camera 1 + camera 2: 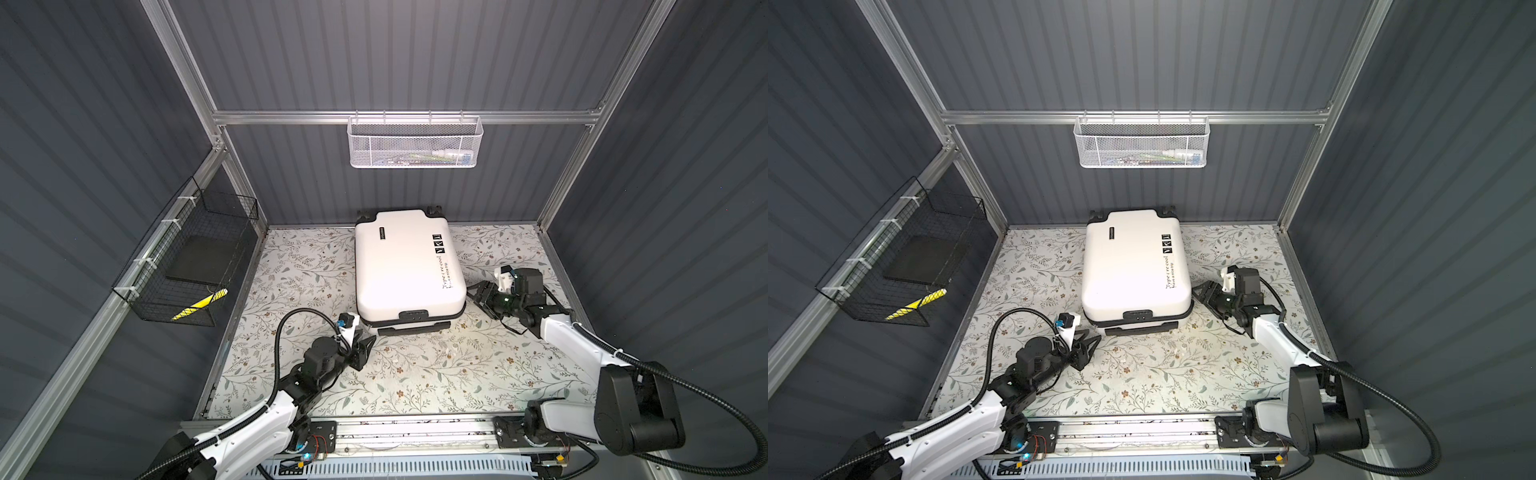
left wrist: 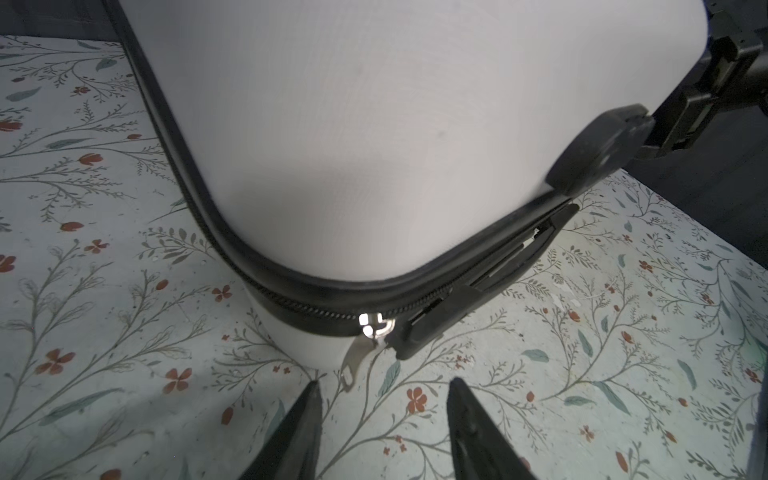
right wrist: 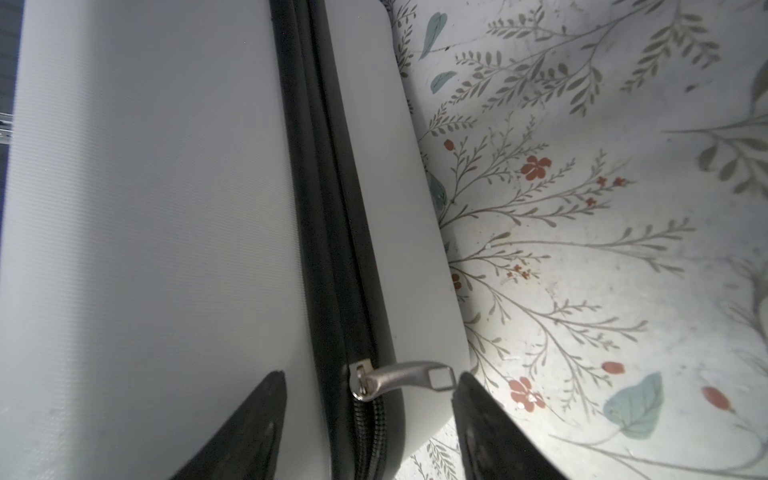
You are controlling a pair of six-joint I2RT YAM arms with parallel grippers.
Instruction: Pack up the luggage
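Luggage [image 1: 409, 266]: lid down, flat on table [image 1: 415, 374]. Left gripper [image 2: 384, 382]: parted, empty, just short of its zipper pull [image 2: 357, 357]. Right gripper [image 3: 370, 374]: parted, straddling the 2nd pull [image 3: 405, 376]. I fear fingers slipping off, luggage skidding.

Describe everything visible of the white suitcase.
The suitcase lies flat, lid down, on the floral table near the back wall, wheels at the far end, black handle nearest. White hard shell, black script on top; a black zipper band runs round its middle, with one silver pull by the handle and another pull on a long side. Only the table visibly touches it.
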